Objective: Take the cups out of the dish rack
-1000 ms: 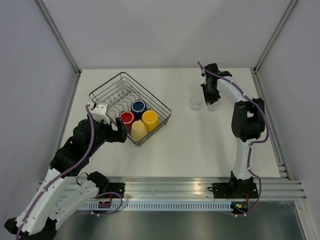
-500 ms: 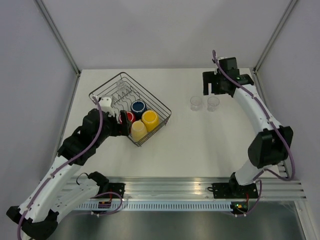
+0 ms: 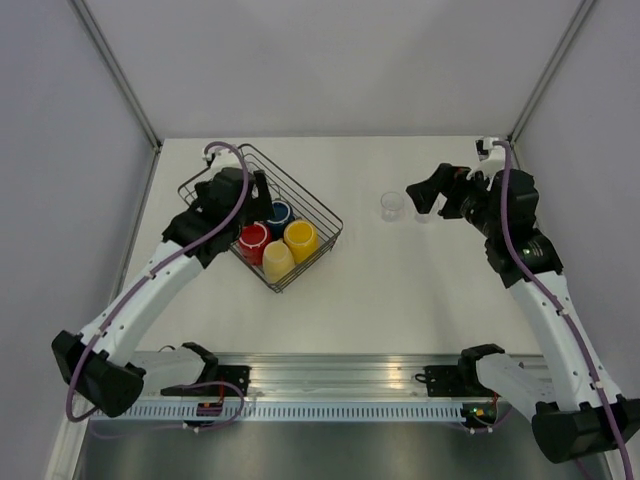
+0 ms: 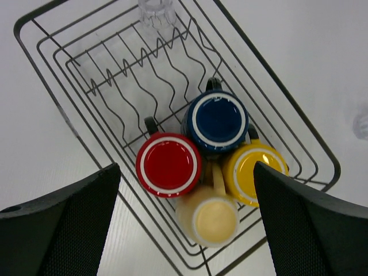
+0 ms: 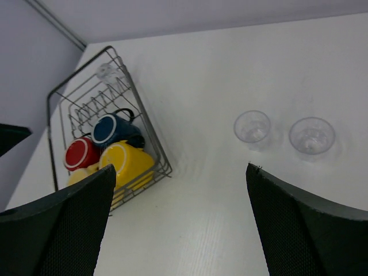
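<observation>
The dish rack (image 3: 300, 190) sits on the left of the table (image 3: 400, 290). Its near end holds the red mug (image 4: 168, 165), dark blue mug (image 4: 217, 121), orange-yellow mug (image 4: 255, 172) and cream mug (image 4: 208, 217), and its far end holds one rack tumbler (image 4: 156, 11). The left gripper (image 4: 185, 168) hovers above them, fingers spread and empty. To the right, two table tumblers (image 5: 252, 127) stand side by side just beyond the right gripper (image 5: 180, 168), which is also spread wide and empty.

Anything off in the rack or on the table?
Nothing spilled or broken. The cream mug looks tilted at the rack's end; the red mug, blue mug and yellow mug sit tilted too, base-up.
</observation>
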Robot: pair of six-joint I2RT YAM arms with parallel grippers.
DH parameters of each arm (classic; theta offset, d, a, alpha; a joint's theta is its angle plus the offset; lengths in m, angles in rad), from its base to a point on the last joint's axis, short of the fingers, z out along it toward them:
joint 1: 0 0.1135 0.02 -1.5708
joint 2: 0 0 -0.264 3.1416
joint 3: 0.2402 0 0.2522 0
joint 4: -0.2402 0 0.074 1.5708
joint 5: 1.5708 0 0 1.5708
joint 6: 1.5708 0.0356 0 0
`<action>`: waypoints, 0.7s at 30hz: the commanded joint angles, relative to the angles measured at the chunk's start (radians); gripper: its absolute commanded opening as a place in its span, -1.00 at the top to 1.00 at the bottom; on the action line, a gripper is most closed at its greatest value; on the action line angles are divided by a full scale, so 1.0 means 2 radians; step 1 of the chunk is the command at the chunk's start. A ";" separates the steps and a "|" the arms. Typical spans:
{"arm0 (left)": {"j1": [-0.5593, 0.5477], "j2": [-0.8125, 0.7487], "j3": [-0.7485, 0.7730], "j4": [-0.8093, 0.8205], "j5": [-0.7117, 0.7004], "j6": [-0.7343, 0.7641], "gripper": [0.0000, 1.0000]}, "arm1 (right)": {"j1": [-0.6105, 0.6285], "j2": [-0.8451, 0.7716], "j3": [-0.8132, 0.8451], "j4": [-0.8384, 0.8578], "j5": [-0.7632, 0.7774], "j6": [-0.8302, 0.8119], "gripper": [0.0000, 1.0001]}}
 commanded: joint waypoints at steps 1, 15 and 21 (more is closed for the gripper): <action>0.030 0.039 0.049 0.035 -0.008 0.019 -0.99 | -0.002 -0.031 -0.014 0.066 -0.085 0.046 -0.96; 0.186 0.253 0.205 0.111 0.151 0.119 -0.99 | -0.002 -0.140 -0.105 0.124 -0.205 0.117 -0.96; 0.196 0.341 0.306 0.092 0.165 0.150 -0.99 | -0.002 -0.146 -0.098 0.100 -0.193 0.096 -0.96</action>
